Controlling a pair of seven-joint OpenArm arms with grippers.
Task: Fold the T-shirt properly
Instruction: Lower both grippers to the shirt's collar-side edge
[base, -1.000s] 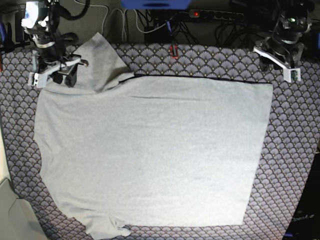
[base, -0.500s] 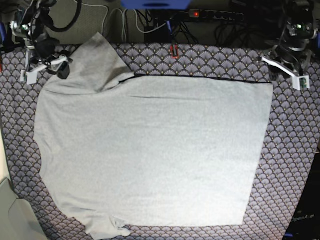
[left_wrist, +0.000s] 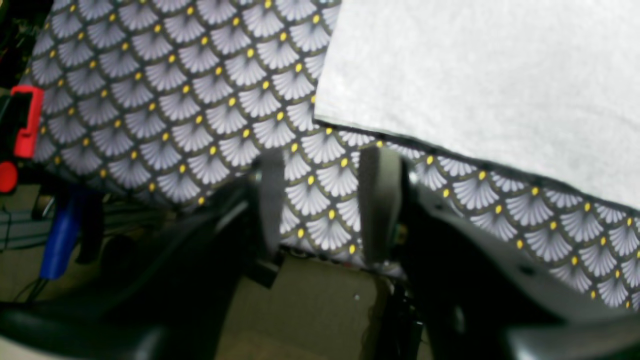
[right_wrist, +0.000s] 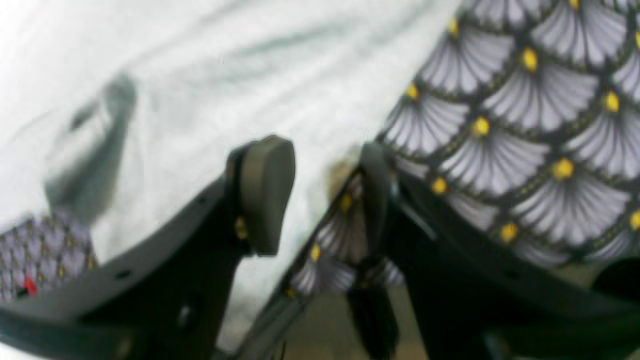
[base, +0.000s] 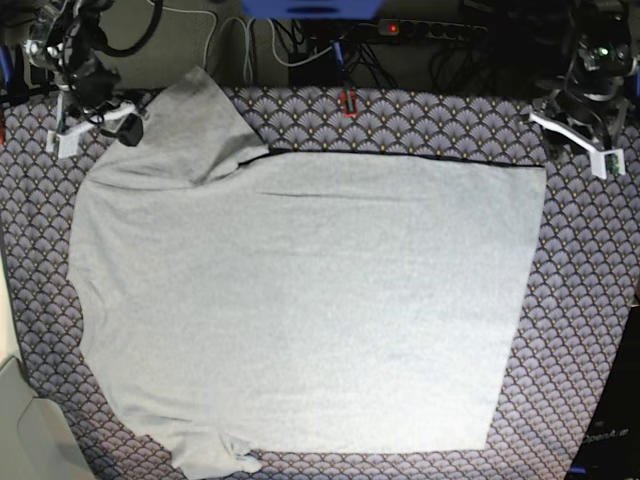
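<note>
The light grey T-shirt (base: 300, 300) lies spread flat on the purple-grey fan-scale cloth (base: 590, 300). One sleeve (base: 195, 120) points to the far left and another (base: 210, 455) lies at the near left. No lettering shows. My right gripper (base: 92, 126) is open and empty, just off the far-left sleeve. In the right wrist view (right_wrist: 320, 170) it hovers over the shirt's edge (right_wrist: 200, 75). My left gripper (base: 577, 138) is open and empty beyond the shirt's far right corner. In the left wrist view (left_wrist: 325, 170) it is above the patterned cloth (left_wrist: 175, 75), short of the shirt (left_wrist: 500, 75).
A red clamp (base: 348, 102) grips the table's far edge and also shows in the right wrist view. A power strip (base: 430, 30) and cables lie behind the table. A pale panel (base: 30, 430) sits at the near left corner.
My right gripper has moved lower and drawn back toward the far left corner. My left gripper has shifted slightly right, away from the shirt. The shirt has not moved.
</note>
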